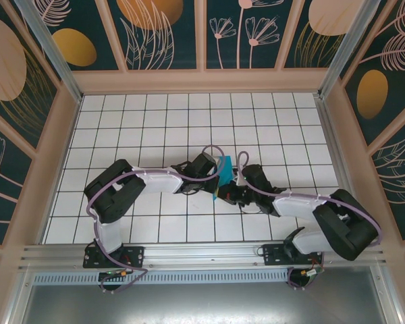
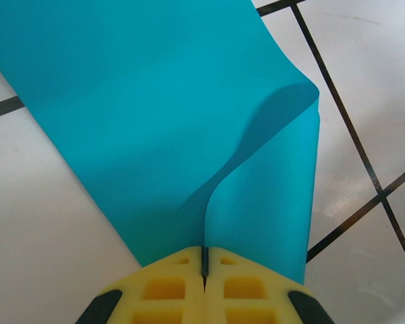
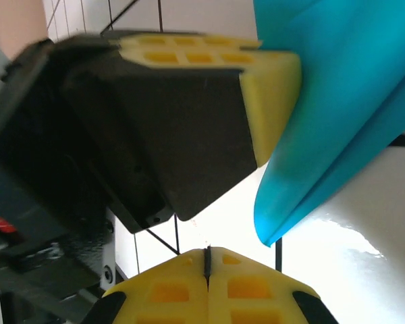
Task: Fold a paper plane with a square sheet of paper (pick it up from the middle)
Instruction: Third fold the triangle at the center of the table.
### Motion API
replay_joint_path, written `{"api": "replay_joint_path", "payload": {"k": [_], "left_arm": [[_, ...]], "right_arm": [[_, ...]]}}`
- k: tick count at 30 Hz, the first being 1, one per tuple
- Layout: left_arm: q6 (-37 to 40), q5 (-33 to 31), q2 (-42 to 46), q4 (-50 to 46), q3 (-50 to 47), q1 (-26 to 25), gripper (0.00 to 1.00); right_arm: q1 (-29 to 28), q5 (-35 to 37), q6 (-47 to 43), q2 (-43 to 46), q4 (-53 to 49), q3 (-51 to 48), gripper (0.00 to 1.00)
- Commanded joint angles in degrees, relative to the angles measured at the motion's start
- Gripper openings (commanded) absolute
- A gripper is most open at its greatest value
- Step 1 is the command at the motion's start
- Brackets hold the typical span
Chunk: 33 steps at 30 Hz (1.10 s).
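Note:
The square sheet of paper (image 1: 224, 169) is teal-blue and hangs bent at the middle of the tiled table. My left gripper (image 2: 204, 260) is shut on a raised pinch of the sheet (image 2: 155, 121), which curls up from the flat part into the yellow pads. In the top view the left gripper (image 1: 217, 175) reaches in from the left. My right gripper (image 3: 207, 255) is shut with nothing between its pads. It sits just below and to the left of the sheet's drooping corner (image 3: 277, 223), apart from it. From above, the right gripper (image 1: 227, 194) lies just in front of the sheet.
The left gripper's black body and yellow finger (image 3: 273, 94) loom close above the right gripper. Both arms crowd the middle of the white tiled table (image 1: 155, 121). Patterned walls (image 1: 202, 34) enclose it on three sides, and a metal rail (image 1: 202, 253) runs along the near edge.

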<state>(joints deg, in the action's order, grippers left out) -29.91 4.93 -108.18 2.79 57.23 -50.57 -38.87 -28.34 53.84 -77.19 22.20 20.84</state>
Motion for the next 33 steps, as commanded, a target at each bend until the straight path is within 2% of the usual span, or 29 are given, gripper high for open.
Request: {"api": "replay_joint_path", "payload": {"k": [1, 11, 33], "left_arm": [[-0.7, 0.4, -2.2, -2.0, 0.2, 0.2, 0.04], [-0.4, 0.6, -2.5, -2.1, 0.4, 0.2, 0.04], [0.3, 0.7, -3.5, -3.0, 1.2, 0.3, 0.04]], "right_arm": [[-0.6, 0.7, 2.4, -2.2, 6.3, -0.8, 0.0], [-0.4, -0.2, 3.8, -7.0, 11.7, -2.0, 0.0], [1.7, -1.5, 2.8, -15.2, 12.9, -1.4, 0.0]]}}
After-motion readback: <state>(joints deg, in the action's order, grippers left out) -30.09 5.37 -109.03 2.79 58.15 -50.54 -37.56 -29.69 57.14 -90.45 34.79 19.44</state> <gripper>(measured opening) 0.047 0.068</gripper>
